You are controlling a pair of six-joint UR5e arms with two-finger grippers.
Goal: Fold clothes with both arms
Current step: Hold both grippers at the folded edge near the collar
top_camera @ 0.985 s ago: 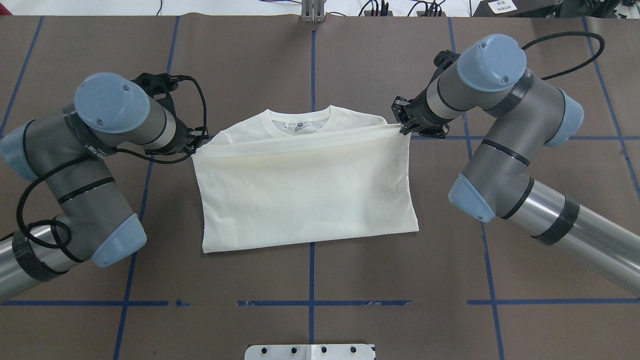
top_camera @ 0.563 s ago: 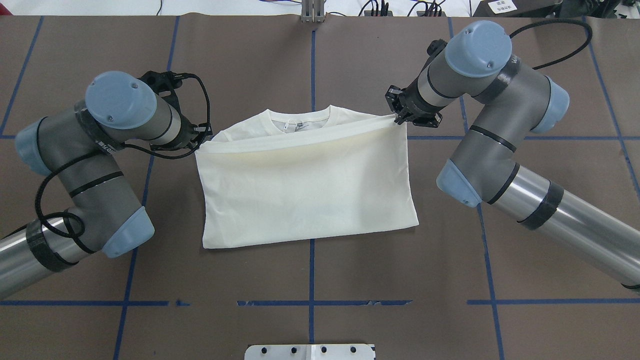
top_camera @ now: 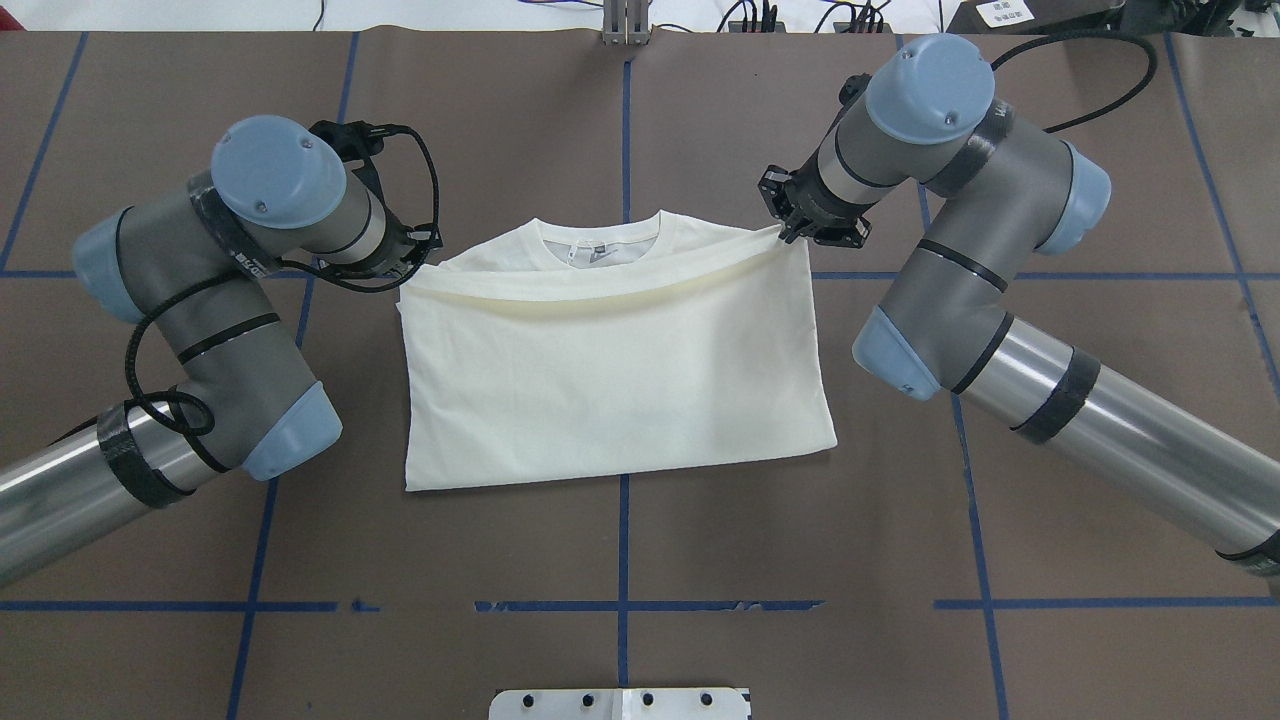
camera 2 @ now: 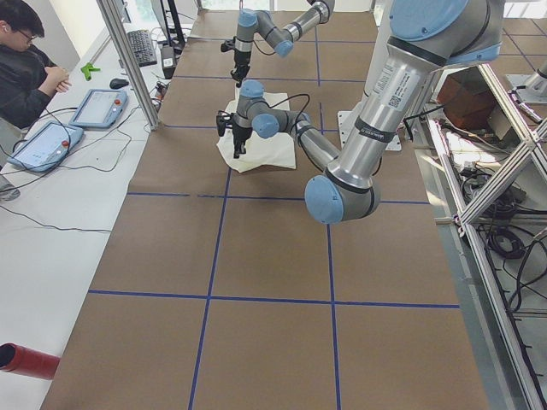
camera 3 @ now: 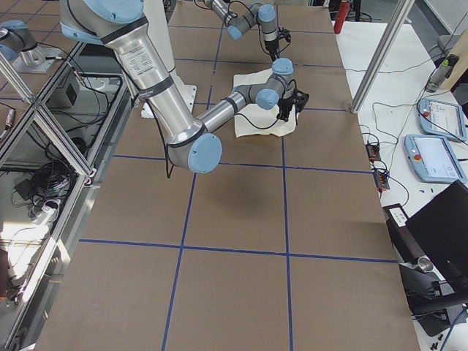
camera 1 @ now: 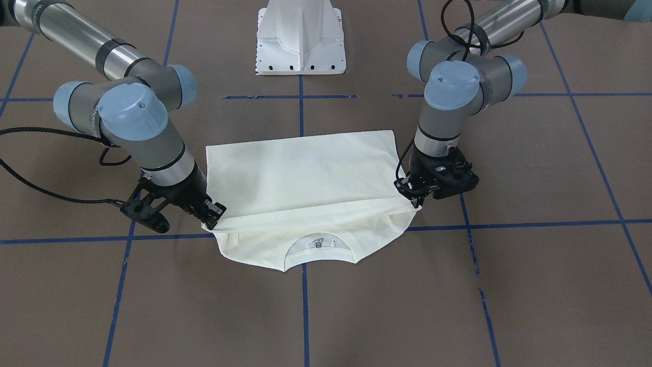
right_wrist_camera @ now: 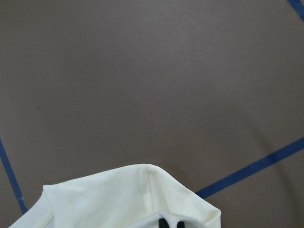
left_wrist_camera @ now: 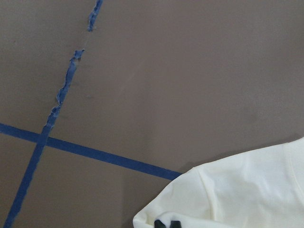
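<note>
The cream T-shirt lies on the brown table, plain side up, its near half doubled over towards the collar. The cat print is hidden. My left gripper is shut on the left corner of the lifted folded edge; in the front-facing view it is on the right. My right gripper is shut on the right corner, on the left in the front-facing view. The held edge hangs slightly between them, just short of the collar. Each wrist view shows black fingertips pinching cream cloth.
The white pedestal base stands at the robot's side of the table. Blue tape lines cross the brown table cover. An operator sits at a side bench with tablets beyond the far table edge.
Both grippers have carried the shirt's folded edge away from the robot towards the collar. The edge now covers more of the shoulders. Both arms have swung inwards.
</note>
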